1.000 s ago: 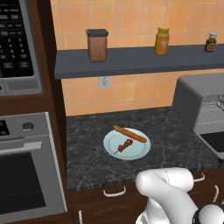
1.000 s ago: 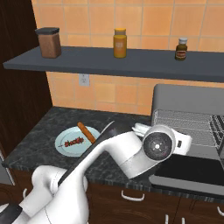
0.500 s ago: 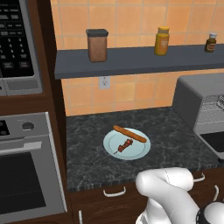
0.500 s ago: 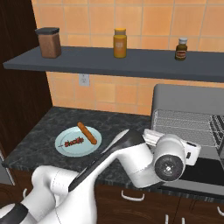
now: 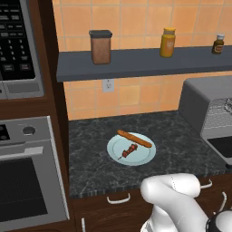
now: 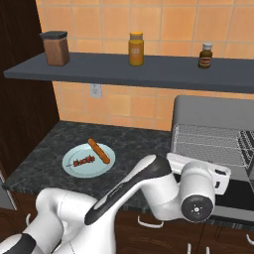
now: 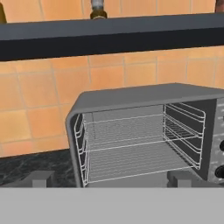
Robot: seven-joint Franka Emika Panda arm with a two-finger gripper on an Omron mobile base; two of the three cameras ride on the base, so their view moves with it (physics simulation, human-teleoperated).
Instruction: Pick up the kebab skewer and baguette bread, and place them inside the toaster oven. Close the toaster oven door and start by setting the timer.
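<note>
**Oven open, food on plate, jaws wide and empty**

Left to right: pale plate (image 5: 131, 149) sits mid-worktop, nearer the front edge. Baguette bread (image 5: 134, 138) lies along its back rim, kebab skewer (image 5: 128, 150) just in front of it. Toaster oven (image 7: 144, 131) stands at the right end, door dropped, racks bare. Gripper (image 7: 112, 183) faces the cavity, fingers fully spread, holding nothing. Risk: skewer is thin and flat on the plate, so a grasp may slip or nudge the baguette.
</note>
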